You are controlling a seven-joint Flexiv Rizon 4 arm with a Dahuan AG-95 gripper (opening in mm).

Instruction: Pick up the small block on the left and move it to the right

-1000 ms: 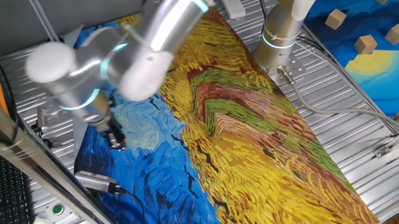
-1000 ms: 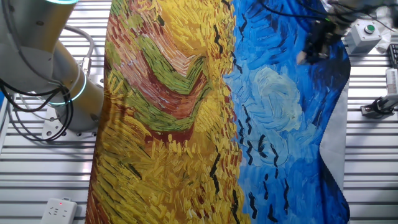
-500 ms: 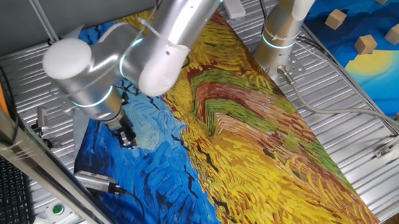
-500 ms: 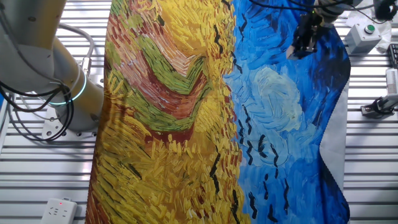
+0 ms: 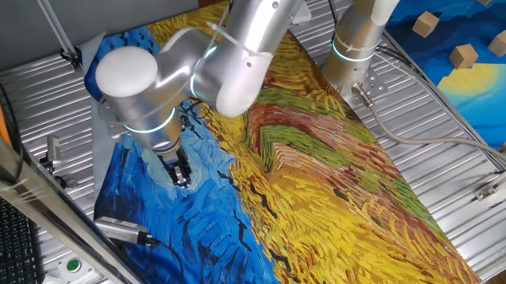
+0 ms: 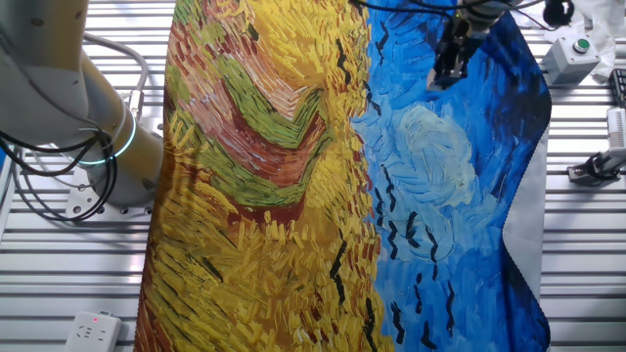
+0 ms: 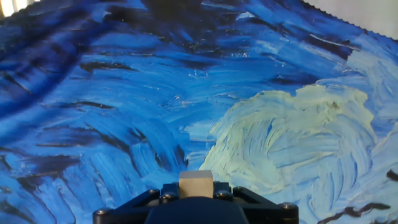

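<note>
The small block (image 7: 196, 185) is a tiny pale-tan wooden cube, held between my black fingers at the bottom of the hand view. My gripper (image 7: 196, 190) is shut on it and carries it above the blue part of the painted cloth (image 7: 124, 93), near a pale yellow swirl (image 7: 286, 137). In one fixed view my gripper (image 5: 180, 175) hangs below the silver wrist over the blue area at the left. In the other fixed view my gripper (image 6: 450, 66) is at the top right, over the blue area; the block is too small to make out there.
The cloth (image 5: 320, 161) turns yellow and green toward the right. The arm's base (image 5: 356, 44) stands at the back. Larger tan blocks (image 5: 464, 55) lie on a blue mat at the far right. A grey box with a green button (image 6: 577, 54) sits off the cloth's edge.
My gripper, with the block in it, has moved steadily across the blue area toward the cloth's middle, and the arm has swung with it.
</note>
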